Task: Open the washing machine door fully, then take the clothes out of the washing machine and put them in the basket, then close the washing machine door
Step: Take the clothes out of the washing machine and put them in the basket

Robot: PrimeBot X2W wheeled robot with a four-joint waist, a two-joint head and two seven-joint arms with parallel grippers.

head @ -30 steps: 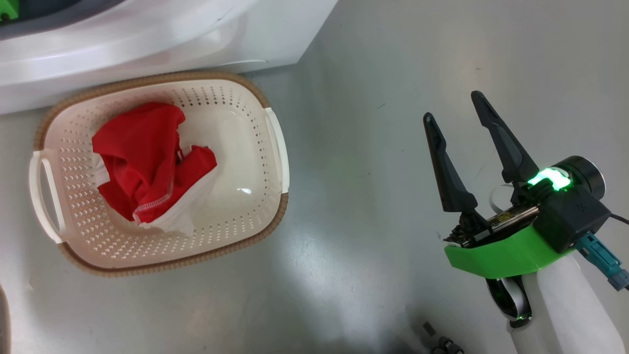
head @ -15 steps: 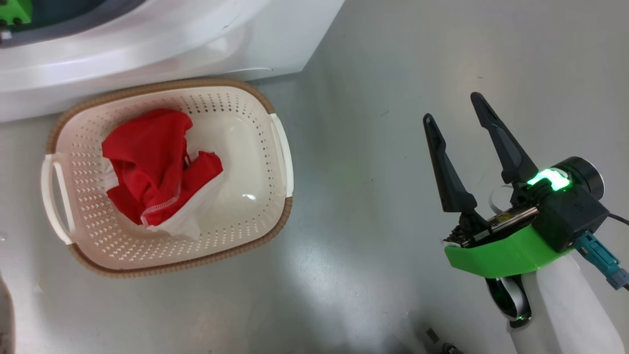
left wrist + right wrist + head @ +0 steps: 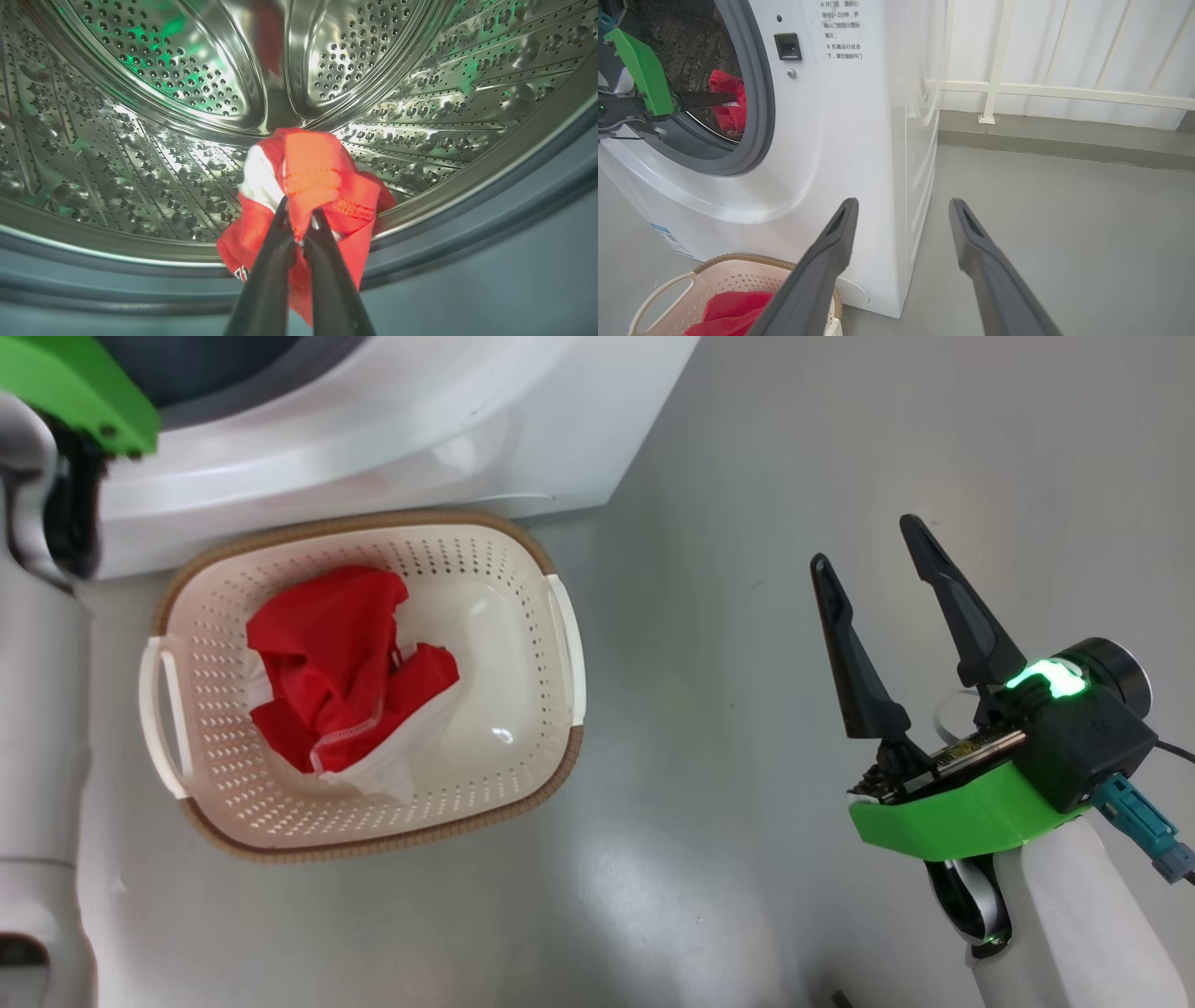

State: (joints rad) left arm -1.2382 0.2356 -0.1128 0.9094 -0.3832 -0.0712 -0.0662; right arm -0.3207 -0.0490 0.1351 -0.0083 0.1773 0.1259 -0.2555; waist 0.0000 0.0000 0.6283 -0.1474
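**Head view:** You look down on a smooth grey floor [image 3: 747, 476]. A cream perforated plastic basket [image 3: 565, 644], a rounded rectangle with a brown woven-look rim, sits just beside the base of the glossy white washing machine [image 3: 420, 429]. Crumpled red and white clothes [image 3: 336, 663] lie inside it, toward its left handle end. Your right gripper [image 3: 864, 541] hovers over bare floor, well apart from the basket, its two long, dark, tapered fingers spread open.

**Left wrist view:** Your left gripper [image 3: 299, 224] has its fingers pinched shut on a bunched red garment [image 3: 322, 172] with a white patch. The garment is at the front lip of the dimpled, perforated steel drum [image 3: 140, 70], above the grey rubber seal [image 3: 490, 242].

**Right wrist view:** The open fingers frame the machine's white front corner. Inside its round opening, the red garment hangs from the left gripper.
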